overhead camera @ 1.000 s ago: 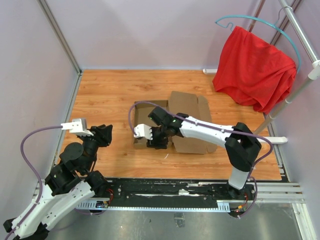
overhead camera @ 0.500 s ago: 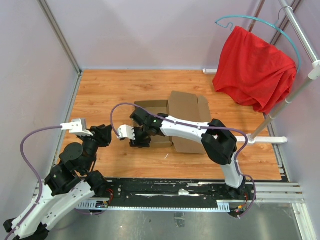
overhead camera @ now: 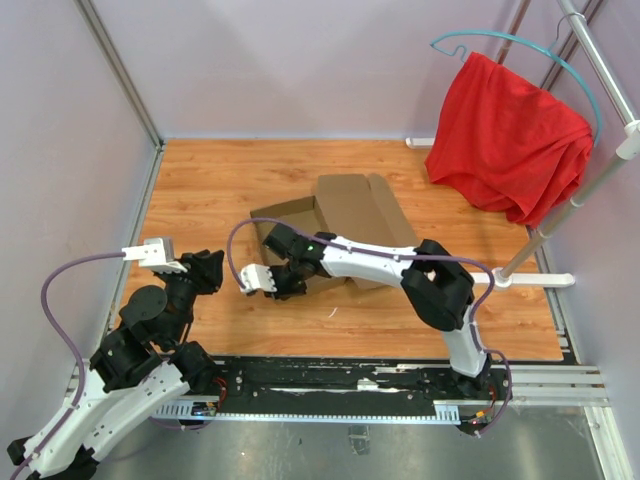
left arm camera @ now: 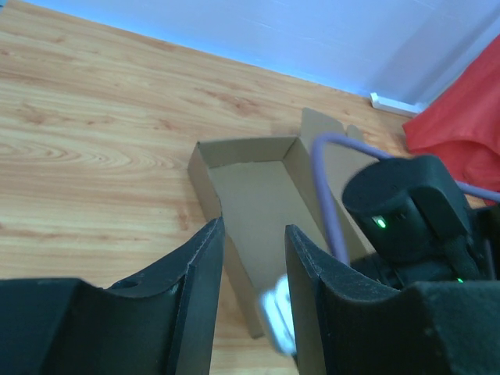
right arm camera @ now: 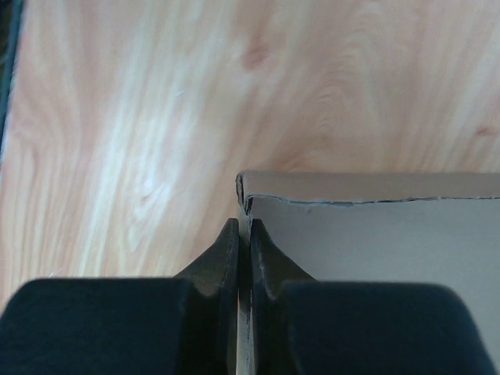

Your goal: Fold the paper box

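Note:
The paper box (overhead camera: pixel 345 205) is plain brown cardboard, lying mid-table with its left part raised into a shallow tray and a flat flap to the right. My right gripper (overhead camera: pixel 284 277) reaches to the tray's near-left corner. In the right wrist view this gripper (right arm camera: pixel 244 227) is shut on the thin upright wall of the box (right arm camera: pixel 375 234), right by the corner. My left gripper (overhead camera: pixel 206 266) stays at the left, apart from the box. Seen from the left wrist, it (left arm camera: pixel 254 228) stands open with nothing between its fingers, and the box (left arm camera: pixel 250 183) lies beyond.
A red cloth (overhead camera: pixel 510 140) hangs on a teal hanger from a metal rack (overhead camera: pixel 600 65) at the back right. Pale walls close the left and far sides. Bare wooden table (overhead camera: pixel 200 190) lies left of and behind the box.
My right gripper has swung left along the box and shut on its near wall. The box has turned and slid towards the back left. The left arm has not moved.

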Robot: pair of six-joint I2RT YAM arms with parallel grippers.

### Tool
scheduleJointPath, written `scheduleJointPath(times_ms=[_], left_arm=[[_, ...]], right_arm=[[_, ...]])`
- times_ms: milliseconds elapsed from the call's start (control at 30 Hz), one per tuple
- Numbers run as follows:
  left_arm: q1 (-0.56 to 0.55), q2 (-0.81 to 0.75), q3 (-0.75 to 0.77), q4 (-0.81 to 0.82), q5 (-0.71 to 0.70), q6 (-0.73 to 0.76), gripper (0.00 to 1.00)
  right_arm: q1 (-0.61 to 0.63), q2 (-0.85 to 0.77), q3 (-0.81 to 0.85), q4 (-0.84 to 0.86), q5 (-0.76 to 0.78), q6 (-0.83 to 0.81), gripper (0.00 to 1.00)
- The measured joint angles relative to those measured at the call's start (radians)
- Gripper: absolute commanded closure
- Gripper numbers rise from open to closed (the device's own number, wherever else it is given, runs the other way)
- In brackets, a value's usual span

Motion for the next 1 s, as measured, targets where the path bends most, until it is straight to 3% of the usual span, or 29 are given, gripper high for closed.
scheduleJointPath(times_ms=[133, 200, 233, 467, 667, 767, 800, 833, 900, 967, 1000], left_arm=[[0.000, -0.002, 0.000, 0.001, 0.002, 0.000, 0.58], [0.000, -0.005, 0.000, 0.001, 0.002, 0.000, 0.58], [0.000, -0.007, 0.000, 0.000, 0.002, 0.000, 0.58], [0.000, -0.015, 0.000, 0.001, 0.002, 0.000, 0.58], [0.000, -0.016, 0.000, 0.002, 0.002, 0.000, 0.58], [0.000, -0.016, 0.000, 0.003, 0.002, 0.000, 0.58], [0.000, -0.016, 0.000, 0.004, 0.002, 0.000, 0.58], [0.000, -0.016, 0.000, 0.004, 0.002, 0.000, 0.58], [0.000, -0.019, 0.000, 0.004, 0.002, 0.000, 0.58], [0.000, -0.022, 0.000, 0.005, 0.002, 0.000, 0.58], [0.000, -0.024, 0.000, 0.006, 0.002, 0.000, 0.58]], right_arm=[[0.022, -0.124, -0.172, 0.010, -0.023, -0.129, 0.98], [0.031, -0.172, -0.227, -0.022, -0.029, -0.185, 0.69], [0.033, -0.185, -0.239, -0.036, -0.029, -0.202, 0.64], [0.039, -0.291, -0.360, -0.017, 0.060, -0.264, 0.60], [0.039, -0.503, -0.474, 0.093, 0.101, -0.218, 0.60], [0.039, -0.637, -0.516, 0.201, 0.203, -0.102, 0.66], [0.036, -0.676, -0.525, 0.237, 0.248, -0.024, 0.75], [0.030, -0.710, -0.530, 0.268, 0.291, 0.071, 0.96], [0.003, -0.756, -0.531, 0.320, 0.364, 0.320, 0.99], [-0.029, -0.773, -0.531, 0.337, 0.418, 0.544, 0.95], [-0.047, -0.773, -0.531, 0.338, 0.435, 0.651, 0.64]])
